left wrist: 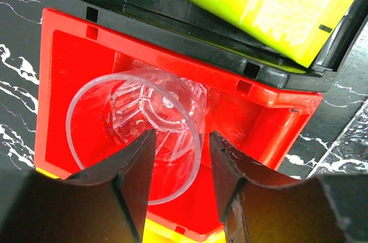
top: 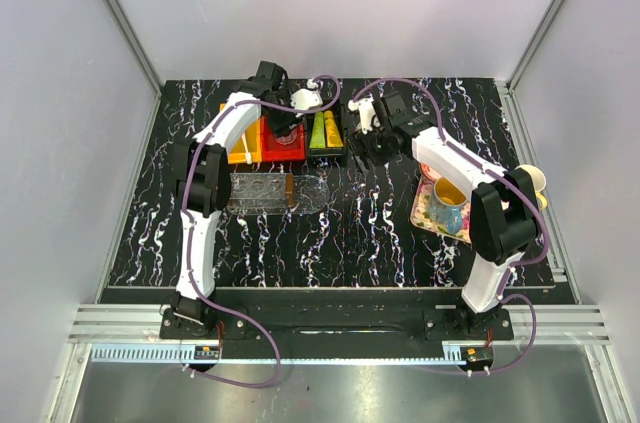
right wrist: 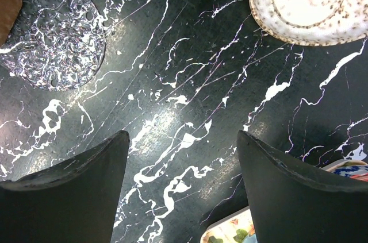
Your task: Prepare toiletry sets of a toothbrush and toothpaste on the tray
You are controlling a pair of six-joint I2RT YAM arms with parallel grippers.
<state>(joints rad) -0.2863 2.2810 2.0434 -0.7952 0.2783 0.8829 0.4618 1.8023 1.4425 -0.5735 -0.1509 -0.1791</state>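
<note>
Two toothpaste tubes, a light green one [top: 318, 130] and a yellow one [top: 331, 128], lie in a black bin [top: 327, 154] at the back. The left wrist view shows the green tube [left wrist: 259, 2] close up. My left gripper [left wrist: 181, 134] is lowered into the red bin [left wrist: 75, 53] beside it. Its jaws stand partly apart, astride the rim of a clear plastic cup [left wrist: 132, 111], with a gap on either side of the cup's wall. My right gripper [right wrist: 181, 134] hangs open over bare table, right of the black bin. A clear textured tray [top: 275, 191] lies in front of the bins. The toothbrush is in the orange bin.
An orange bin [top: 243, 151] stands left of the red one. A floral tray [top: 428, 213] holding a yellow-filled cup [top: 448, 198] sits at the right, with a white dish [top: 534, 181] beyond it. A speckled plate [right wrist: 310, 2] shows in the right wrist view.
</note>
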